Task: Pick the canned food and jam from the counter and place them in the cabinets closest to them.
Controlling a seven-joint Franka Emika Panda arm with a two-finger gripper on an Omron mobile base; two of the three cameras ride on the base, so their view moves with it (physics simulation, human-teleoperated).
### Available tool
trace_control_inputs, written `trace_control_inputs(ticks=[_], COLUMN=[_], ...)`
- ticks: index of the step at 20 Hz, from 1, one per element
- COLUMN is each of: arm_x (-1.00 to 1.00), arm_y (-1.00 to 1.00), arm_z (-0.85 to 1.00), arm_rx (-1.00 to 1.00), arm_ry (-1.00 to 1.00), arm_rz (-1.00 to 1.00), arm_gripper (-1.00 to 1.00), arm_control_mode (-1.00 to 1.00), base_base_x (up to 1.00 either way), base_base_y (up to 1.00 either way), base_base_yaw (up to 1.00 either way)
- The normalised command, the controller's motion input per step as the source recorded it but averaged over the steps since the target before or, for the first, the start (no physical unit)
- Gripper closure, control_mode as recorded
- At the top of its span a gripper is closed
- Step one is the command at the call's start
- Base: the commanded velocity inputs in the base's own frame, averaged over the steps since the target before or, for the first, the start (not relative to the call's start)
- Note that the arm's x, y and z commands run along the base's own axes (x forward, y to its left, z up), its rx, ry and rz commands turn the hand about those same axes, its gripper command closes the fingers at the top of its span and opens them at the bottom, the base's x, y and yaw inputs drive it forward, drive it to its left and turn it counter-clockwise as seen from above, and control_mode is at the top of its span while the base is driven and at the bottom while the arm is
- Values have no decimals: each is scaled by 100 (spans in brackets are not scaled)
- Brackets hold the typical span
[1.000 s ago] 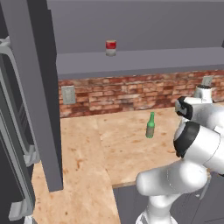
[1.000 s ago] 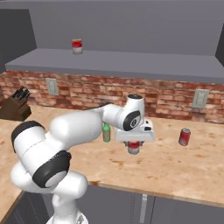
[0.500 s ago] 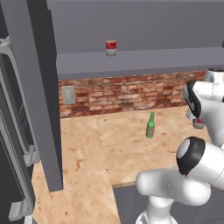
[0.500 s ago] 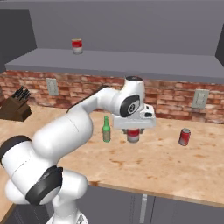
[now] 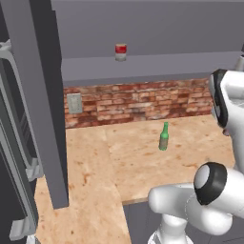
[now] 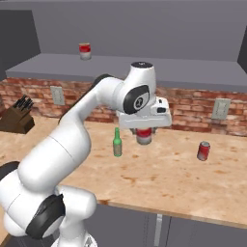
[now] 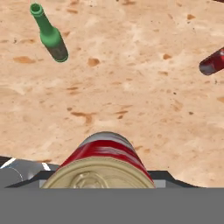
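Observation:
My gripper [image 6: 144, 134] is shut on the jam [image 6: 144, 137], a small reddish jar that hangs above the counter [image 6: 159, 178]. In the hand view the jam [image 7: 105, 153] sits close up, glossy red with a tan lid, between my fingertips. The canned food [image 6: 85, 50], red with white bands, stands on the pale shelf [image 6: 125, 67] of the cabinets, up and to the left of my gripper. The left base view shows the canned food [image 5: 121, 52] on that shelf, past an open dark cabinet door [image 5: 40, 95].
A green bottle [image 6: 116, 143] stands on the counter just left of the held jar. A red soda can [image 6: 203, 151] stands to the right. A knife block [image 6: 18, 116] is at the far left by the brick wall [image 6: 193, 108].
The arm has straightened and raised the gripper, lifting the jam higher above the counter. The bottle, soda can and canned food have stayed put.

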Motion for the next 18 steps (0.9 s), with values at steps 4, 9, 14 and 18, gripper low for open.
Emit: trace_control_inputs(ticks=[4, 9, 14, 18], arm_x=[-19, -15, -10, -5], arm_y=[13, 14, 16, 15], arm_z=[87, 79, 77, 59], arm_rx=[-1, -1, -2, -3], arm_ry=[-6, -6, -10, -18], arm_rz=[3, 2, 2, 2], arm_gripper=[100, 100, 100, 100], arm_control_mode=[-100, -100, -100, -100], base_base_x=[0, 0, 0, 0], base_base_y=[0, 0, 0, 0], base_base_yaw=[0, 0, 0, 0])
